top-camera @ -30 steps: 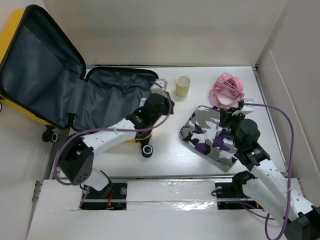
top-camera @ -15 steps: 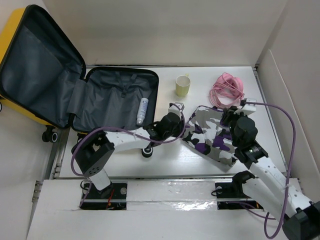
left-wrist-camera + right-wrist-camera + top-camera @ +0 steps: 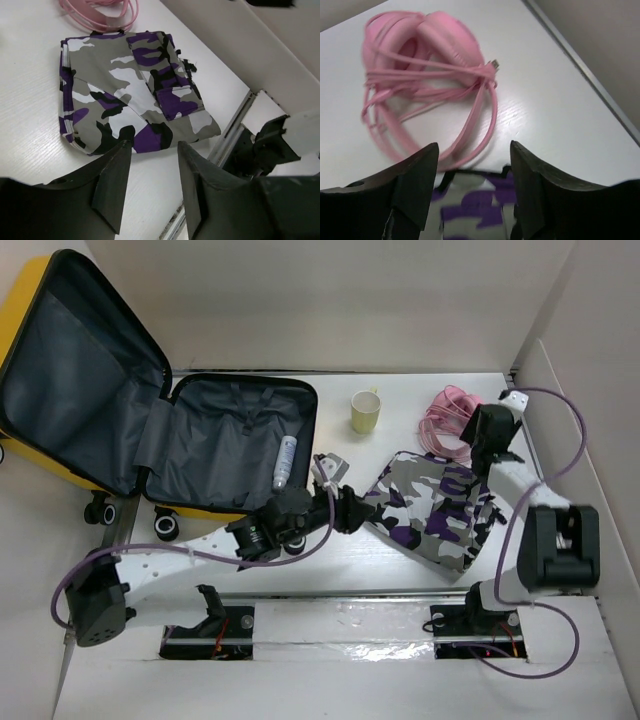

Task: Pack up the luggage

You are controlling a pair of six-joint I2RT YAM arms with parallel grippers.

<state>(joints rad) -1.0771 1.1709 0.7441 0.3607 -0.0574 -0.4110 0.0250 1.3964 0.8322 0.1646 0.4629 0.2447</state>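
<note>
Top external view: the yellow luggage (image 3: 230,445) lies wide open at the table's far left corner, with its lid tipped up. One small white bottle (image 3: 285,462) lies inside it, near its right edge. So the packing has begun, but I think most is left. The camo pouch (image 3: 430,508), the cup (image 3: 365,412) and the pink headphones (image 3: 452,415) all lie outside, right of the luggage. The left gripper (image 3: 152,147) sits just right of the luggage by the pouch, fingers apart, holding nothing. The right gripper (image 3: 472,150) is far right of the luggage, above the headphones, fingers apart too. The table (image 3: 400,565) is white and smooth, with pale walls (image 3: 350,300) around it.
</note>
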